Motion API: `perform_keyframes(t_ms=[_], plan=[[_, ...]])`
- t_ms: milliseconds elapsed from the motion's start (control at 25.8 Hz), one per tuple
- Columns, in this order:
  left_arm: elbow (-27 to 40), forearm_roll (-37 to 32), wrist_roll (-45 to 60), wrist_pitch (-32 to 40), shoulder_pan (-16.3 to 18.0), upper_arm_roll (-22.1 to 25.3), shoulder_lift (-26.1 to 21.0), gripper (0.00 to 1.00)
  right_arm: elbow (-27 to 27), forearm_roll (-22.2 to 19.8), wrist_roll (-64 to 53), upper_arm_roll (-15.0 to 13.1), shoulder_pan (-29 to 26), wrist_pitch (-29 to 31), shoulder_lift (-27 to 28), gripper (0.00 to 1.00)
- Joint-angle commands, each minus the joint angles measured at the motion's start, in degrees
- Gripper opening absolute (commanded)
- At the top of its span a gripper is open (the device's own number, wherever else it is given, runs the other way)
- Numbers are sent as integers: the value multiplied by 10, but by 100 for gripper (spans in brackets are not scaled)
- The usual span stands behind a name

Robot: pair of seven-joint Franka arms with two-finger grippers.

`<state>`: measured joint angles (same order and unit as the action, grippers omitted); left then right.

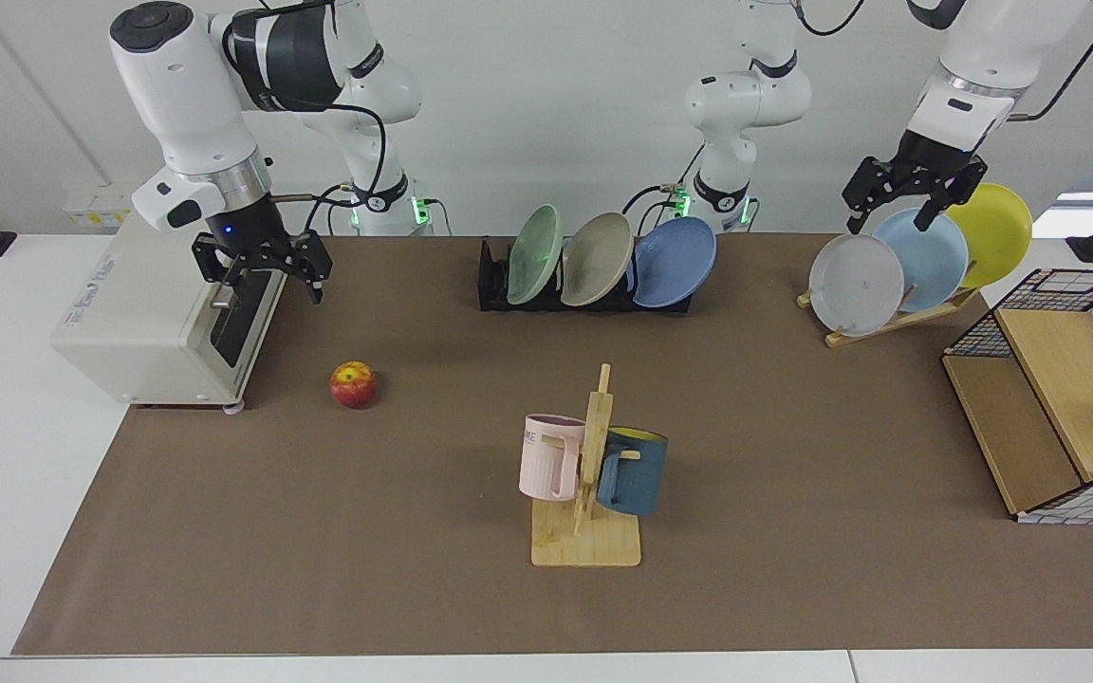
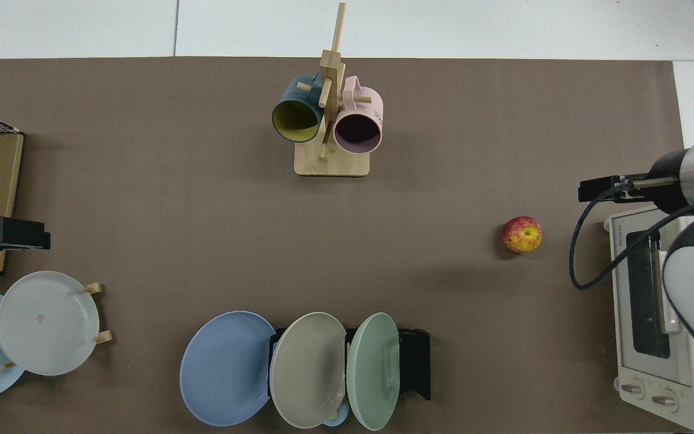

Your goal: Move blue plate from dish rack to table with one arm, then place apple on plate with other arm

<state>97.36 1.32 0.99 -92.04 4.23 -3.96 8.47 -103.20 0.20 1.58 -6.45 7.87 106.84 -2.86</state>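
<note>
The blue plate [image 1: 675,261] [image 2: 226,367] leans in the end slot of the black dish rack [image 1: 490,285] [image 2: 413,361], beside a beige and a green plate. On the table's brown mat [image 1: 793,550], the apple [image 1: 353,384] [image 2: 522,234] lies alone. My right gripper [image 1: 269,285] [image 2: 600,188] hangs open and empty in front of the toaster oven, above and to one side of the apple. Far from the rack, my left gripper [image 1: 888,223] [image 2: 15,235] hovers open and empty in front of the wooden plate stand.
A toaster oven [image 1: 167,332] stands by the right arm. A wooden mug tree [image 1: 594,465] holds a pink and a dark blue mug. The wooden plate stand [image 1: 935,308] carries grey, sky-blue and yellow plates. A wire-sided wooden shelf [image 1: 1049,417] sits at the mat's edge.
</note>
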Motion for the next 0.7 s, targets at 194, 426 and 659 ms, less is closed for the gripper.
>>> perform_keyframes(t_ms=[194,426,659], plan=[[-9,6,-2,1,-7,2,-4,100,-5,-5,11,3,-4,4,-7,100],[-9,6,1,5,-8,0,-3,100,-5,-5,11,3,-4,4,-7,100],[-9,6,1,6,-8,0,-2,100,-5,-5,11,3,-4,4,-7,100]])
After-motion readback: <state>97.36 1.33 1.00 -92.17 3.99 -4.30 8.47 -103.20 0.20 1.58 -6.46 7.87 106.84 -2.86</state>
